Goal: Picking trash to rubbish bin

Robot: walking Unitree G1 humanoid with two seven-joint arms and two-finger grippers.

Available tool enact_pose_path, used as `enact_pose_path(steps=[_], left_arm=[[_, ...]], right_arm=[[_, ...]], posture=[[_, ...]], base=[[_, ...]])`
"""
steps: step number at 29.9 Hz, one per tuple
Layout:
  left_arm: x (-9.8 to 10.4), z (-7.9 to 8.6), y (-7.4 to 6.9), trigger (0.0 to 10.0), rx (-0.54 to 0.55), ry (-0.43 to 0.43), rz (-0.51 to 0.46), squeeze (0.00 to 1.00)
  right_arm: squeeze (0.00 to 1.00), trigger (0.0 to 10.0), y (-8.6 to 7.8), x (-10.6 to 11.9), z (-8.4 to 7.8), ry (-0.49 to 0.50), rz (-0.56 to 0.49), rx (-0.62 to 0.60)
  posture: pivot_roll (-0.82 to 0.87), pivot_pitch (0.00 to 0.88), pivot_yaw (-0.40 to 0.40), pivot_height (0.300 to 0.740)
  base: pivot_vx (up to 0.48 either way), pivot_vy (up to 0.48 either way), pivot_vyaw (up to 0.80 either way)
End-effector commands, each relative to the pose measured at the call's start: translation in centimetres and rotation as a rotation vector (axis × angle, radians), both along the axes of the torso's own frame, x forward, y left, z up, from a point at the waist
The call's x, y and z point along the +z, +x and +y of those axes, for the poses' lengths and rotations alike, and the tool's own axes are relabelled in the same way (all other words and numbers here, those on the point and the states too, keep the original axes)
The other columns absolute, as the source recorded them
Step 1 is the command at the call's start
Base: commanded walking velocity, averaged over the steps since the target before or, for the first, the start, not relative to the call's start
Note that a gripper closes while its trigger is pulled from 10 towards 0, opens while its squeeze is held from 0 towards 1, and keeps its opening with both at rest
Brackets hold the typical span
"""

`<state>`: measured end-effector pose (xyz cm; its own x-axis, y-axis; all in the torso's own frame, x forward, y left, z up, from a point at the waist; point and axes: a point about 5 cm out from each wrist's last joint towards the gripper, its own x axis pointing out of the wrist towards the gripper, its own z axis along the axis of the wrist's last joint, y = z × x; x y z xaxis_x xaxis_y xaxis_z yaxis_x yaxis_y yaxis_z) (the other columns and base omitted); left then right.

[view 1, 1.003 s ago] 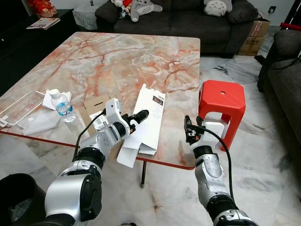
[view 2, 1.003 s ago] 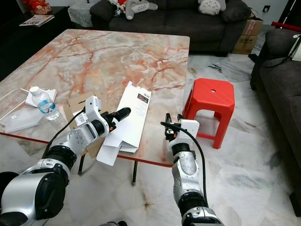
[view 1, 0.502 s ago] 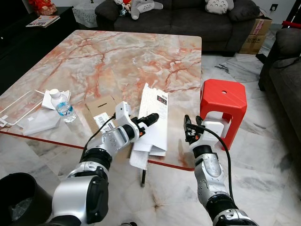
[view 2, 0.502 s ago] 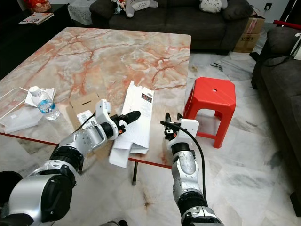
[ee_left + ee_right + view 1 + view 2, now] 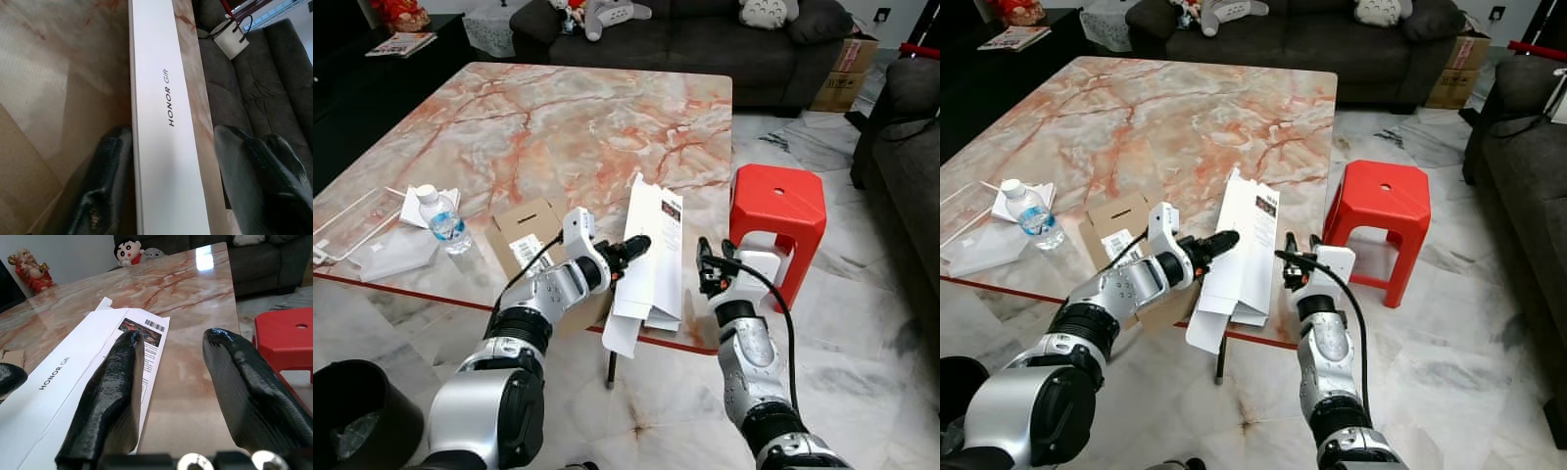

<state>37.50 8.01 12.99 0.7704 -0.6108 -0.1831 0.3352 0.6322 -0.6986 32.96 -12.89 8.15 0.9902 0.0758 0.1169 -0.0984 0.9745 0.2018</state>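
A long white flattened carton printed "HONOR Gift" stands tilted on its long edge at the marble table's near right corner, its lower end hanging past the rim. My left gripper is open around it, one black finger on each side. My right gripper is open just right of the carton at the table edge, with nothing between its fingers. A plastic water bottle and white tissue paper lie at the near left.
A flattened brown cardboard box lies under my left forearm. A clear plastic tray sits at the table's left edge. A red stool stands right of the table. A black bin is on the floor at lower left. Sofas line the back and right.
My left gripper has swung to the right with the white carton. The right gripper has stayed where it was.
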Motion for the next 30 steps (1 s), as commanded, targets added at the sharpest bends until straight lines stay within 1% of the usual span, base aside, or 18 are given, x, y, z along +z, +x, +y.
enact_pose_path(steps=[1,25,30], left_arm=[[-0.13,0.27,-0.12,0.0,0.002,0.015,-0.002,0.00],[-0.60,-0.08,-0.49,0.0,-0.009,0.025,0.002,0.00],[-0.23,-0.19,-0.42,0.0,-0.013,0.046,-0.035,0.00]], right_arm=[[0.00,10.0,0.13,0.06,0.29,0.013,0.008,0.002],[0.00,10.0,0.12,-0.04,0.38,0.015,0.014,0.001],[0.00,10.0,0.14,0.01,0.30,0.013,0.011,-0.002]], posture=[[0.17,0.061,0.059,0.740],[0.17,0.061,0.063,0.740],[0.17,0.061,0.063,0.740]], base=[[0.000,0.000,0.00],[0.000,0.000,0.00],[0.000,0.000,0.00]])
